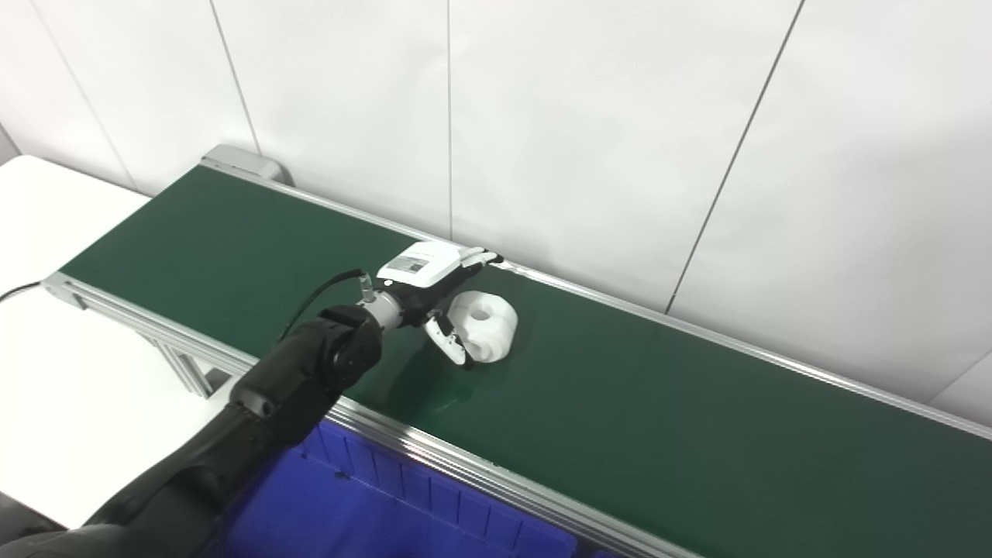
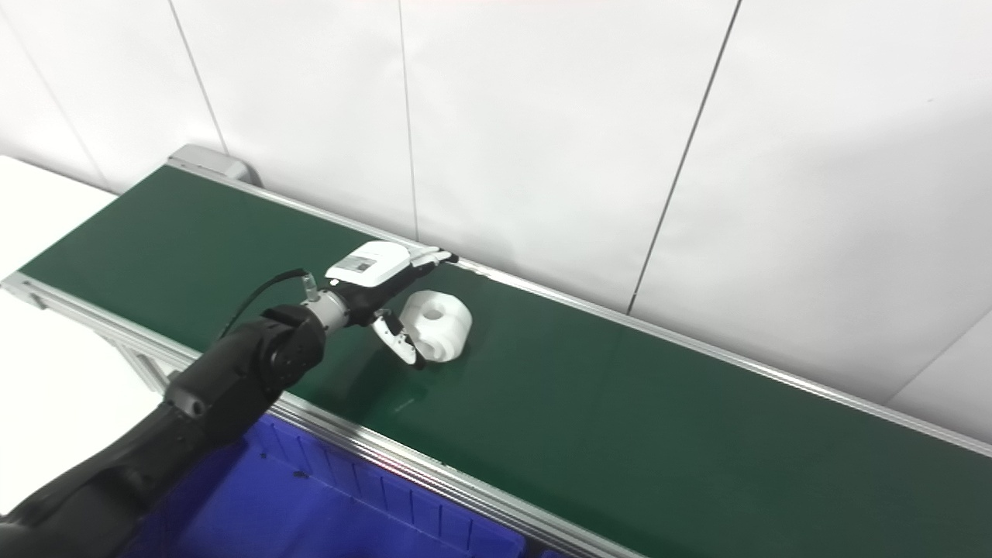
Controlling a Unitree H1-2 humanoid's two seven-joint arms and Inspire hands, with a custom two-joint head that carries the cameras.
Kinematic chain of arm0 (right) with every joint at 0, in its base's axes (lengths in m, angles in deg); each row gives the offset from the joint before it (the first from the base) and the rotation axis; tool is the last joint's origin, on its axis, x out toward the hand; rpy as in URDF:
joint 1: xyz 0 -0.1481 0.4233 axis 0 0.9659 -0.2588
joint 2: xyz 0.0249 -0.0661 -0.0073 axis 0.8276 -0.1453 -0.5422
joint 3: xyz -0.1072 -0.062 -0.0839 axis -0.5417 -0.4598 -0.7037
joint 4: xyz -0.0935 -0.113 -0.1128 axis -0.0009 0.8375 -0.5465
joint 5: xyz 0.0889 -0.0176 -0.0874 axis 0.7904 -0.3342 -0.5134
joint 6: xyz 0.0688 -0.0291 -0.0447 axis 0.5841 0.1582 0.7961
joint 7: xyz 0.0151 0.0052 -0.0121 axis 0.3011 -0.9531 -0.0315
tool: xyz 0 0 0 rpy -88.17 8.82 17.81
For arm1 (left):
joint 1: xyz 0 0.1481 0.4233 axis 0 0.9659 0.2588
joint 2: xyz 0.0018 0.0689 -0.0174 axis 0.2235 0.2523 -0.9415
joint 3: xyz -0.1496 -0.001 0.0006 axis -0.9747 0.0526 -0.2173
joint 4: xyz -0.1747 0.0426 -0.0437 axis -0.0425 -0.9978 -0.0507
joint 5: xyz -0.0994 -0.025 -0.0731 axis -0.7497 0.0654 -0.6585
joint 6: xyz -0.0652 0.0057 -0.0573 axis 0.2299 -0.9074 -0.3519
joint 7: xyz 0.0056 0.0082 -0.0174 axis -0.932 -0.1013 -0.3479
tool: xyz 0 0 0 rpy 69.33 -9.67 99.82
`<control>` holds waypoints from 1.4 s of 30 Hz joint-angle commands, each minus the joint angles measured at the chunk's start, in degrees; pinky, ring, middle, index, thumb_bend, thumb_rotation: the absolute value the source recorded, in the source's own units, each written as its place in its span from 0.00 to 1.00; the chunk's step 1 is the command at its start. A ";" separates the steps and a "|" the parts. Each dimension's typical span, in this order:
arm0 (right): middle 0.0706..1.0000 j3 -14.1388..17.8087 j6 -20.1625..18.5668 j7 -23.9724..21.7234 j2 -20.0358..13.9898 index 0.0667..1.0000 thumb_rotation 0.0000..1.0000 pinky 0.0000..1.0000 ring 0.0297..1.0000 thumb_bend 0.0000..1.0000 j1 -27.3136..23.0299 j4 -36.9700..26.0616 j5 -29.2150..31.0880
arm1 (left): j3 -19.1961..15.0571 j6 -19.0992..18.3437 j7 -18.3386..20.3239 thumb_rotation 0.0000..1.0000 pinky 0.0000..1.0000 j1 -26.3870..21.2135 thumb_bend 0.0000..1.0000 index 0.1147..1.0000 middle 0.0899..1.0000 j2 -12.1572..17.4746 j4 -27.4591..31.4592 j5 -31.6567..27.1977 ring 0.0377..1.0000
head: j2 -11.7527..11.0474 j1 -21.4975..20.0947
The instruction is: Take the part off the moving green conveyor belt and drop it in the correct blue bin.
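A green conveyor belt [image 1: 635, 403] runs slantwise across the scene, from the far left down to the near right, framed by silver rails and backed by a wall of white panels [image 1: 589, 116]. On the belt, a little left of the middle, lies the part [image 1: 487, 324]: a chunky white block with rounded shoulders and 1 round hole in its top face. It rests flat on the green surface, nearer the far rail than the near one.

The left hand [image 1: 434, 291] reaches over the belt on a black arm that comes in from the lower left corner. Its fingers are spread around the part: the thumb [image 1: 452, 341] curves down along the near side of the block and looks to touch it, while the other fingers [image 1: 480, 256] stretch out above and behind it, close to the far rail. Whether they press on the block cannot be told, and the part sits on the belt, not lifted.

On the white back of the hand is a small label [image 1: 408, 264] with dark print, too small to read.

Below the near rail, at the bottom edge, stands a blue bin [image 1: 403, 511] with ribbed walls, partly covered by the arm. A white table [image 1: 46, 225] lies to the left of the belt. The right hand does not show in either view
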 commanded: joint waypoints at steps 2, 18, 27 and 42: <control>1.00 0.41 1.89 0.32 0.25 1.00 0.38 1.00 1.00 0.98 0.53 -1.99 0.75 | -1.27 7.27 -7.82 0.02 0.70 -3.09 0.84 0.78 0.80 -2.29 -4.19 -3.91 0.77 | 0.19 0.01; 1.00 0.40 2.62 1.01 1.08 1.00 0.37 1.00 1.00 0.98 1.12 -1.95 0.83 | -3.21 14.14 -10.64 0.00 0.44 -5.14 0.50 0.48 0.44 -9.00 -10.25 -15.65 0.39 | 0.67 -0.55; 1.00 -0.06 2.06 0.29 1.42 1.00 0.37 1.00 1.00 0.97 2.05 -3.55 0.95 | -4.34 13.25 -8.38 0.00 0.43 -1.04 0.50 0.48 0.44 -6.49 -1.90 -16.78 0.38 | 3.10 -4.18; 1.00 -0.54 -3.83 -1.40 3.83 1.00 0.42 1.00 1.00 0.88 6.31 -13.68 -3.68 | -8.08 13.42 0.56 0.00 0.41 19.90 0.50 0.48 0.44 -1.49 26.03 -26.78 0.39 | 17.26 -18.01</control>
